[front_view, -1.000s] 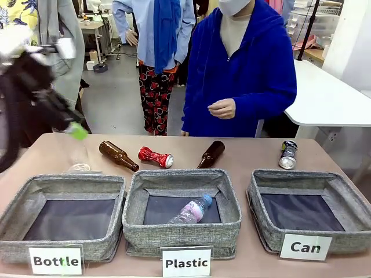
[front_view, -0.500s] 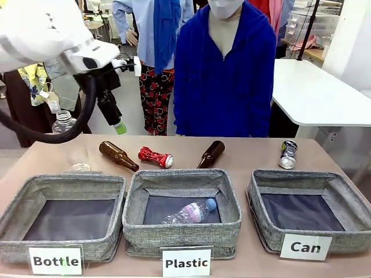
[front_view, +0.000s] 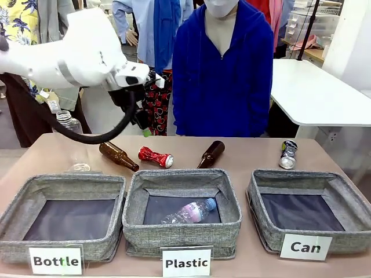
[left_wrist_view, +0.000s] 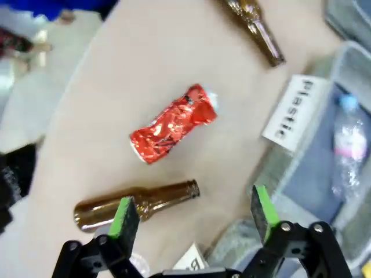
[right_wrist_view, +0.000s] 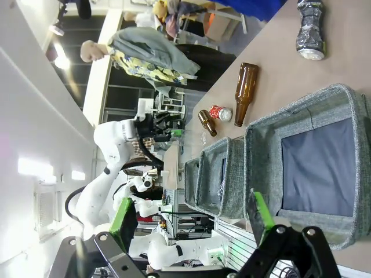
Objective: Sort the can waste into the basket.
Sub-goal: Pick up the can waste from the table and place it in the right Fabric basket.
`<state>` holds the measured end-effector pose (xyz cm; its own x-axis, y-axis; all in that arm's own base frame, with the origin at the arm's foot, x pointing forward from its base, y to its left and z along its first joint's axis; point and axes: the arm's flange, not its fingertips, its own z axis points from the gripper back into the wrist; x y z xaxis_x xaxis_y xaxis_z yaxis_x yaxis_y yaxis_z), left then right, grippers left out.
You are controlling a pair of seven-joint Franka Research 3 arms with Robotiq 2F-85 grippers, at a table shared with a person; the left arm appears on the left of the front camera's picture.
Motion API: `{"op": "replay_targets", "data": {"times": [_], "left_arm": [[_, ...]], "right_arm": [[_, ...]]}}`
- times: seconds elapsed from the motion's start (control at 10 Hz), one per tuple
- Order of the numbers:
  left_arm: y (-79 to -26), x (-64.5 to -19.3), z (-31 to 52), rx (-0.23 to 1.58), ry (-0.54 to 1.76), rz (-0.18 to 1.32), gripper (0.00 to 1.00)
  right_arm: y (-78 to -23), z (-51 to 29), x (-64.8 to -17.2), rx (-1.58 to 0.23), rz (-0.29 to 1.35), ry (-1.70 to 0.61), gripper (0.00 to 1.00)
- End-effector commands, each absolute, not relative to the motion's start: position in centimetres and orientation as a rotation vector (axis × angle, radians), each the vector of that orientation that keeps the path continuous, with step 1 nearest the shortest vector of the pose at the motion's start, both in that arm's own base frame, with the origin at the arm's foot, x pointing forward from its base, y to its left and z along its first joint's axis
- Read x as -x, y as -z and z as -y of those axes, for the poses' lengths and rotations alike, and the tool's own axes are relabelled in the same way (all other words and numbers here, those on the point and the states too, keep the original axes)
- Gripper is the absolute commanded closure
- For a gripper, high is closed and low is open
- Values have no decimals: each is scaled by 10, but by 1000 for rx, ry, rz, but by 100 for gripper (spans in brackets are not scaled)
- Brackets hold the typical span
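Around the red crushed can (front_view: 155, 156), on its side at centre-left of the front view: one brown bottle (front_view: 117, 155) just to its left, neck slanting down toward it, and a second brown bottle (front_view: 211, 154) a little to its right, neck aimed at the Plastic bin (front_view: 182, 175). Above and left of these, a black cable (front_view: 87, 138) looping down from the white left arm, crossing in front of an upright clear bottle (front_view: 69, 124) at the frame's left. Left gripper (left_wrist_view: 193, 208) hanging over the first bottle and the red can, jaws released and spread wide, grasping nothing. Right gripper (right_wrist_view: 191, 213) likewise spread and bare, looking along the row of bins from the side. Silver crushed can (front_view: 288, 154) alone at the right of the front view, just beyond the far rim of the Can basket (front_view: 301, 174), well apart from the red one, with the Plastic bin and the second bottle in between. Beige table (front_view: 249, 152) under everything; a person in a blue hoodie (front_view: 223, 75) standing close at its far edge, a white table (front_view: 324, 98) at upper right, grey floor behind. In the Plastic bin, a clear bottle with a blue cap (front_view: 188, 212) on its side. Bottle bin (front_view: 64, 182) and Can basket showing just their dark linings.
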<state>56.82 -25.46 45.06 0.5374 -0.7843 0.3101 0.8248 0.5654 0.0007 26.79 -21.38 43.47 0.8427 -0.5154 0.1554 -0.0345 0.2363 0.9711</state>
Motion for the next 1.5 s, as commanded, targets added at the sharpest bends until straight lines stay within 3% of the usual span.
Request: {"op": "replay_targets", "data": {"times": [0.0, 0.3, 0.4, 0.8, 0.9, 1.2, 1.4], "left_arm": [[-432, -577, 273, 53, 808, 181, 0], [-444, -578, 272, 17, 733, 261, 0], [-412, -575, 274, 40, 791, 219, 0], [-416, -577, 279, 41, 772, 223, 0], [-412, -581, 291, 88, 1104, 277, 0], [-410, -576, 287, 208, 1713, 357, 0], [-411, -573, 270, 194, 1867, 307, 0]], "right_arm": [[-436, 216, -271, -1317, 535, 328, 0], [-436, 216, -271, -1317, 535, 328, 0], [-436, 216, -271, -1317, 535, 328, 0], [-436, 216, -271, -1317, 535, 328, 0], [-436, 216, -271, -1317, 535, 328, 0], [-436, 216, -271, -1317, 535, 328, 0], [-436, 216, -271, -1317, 535, 328, 0]]}}
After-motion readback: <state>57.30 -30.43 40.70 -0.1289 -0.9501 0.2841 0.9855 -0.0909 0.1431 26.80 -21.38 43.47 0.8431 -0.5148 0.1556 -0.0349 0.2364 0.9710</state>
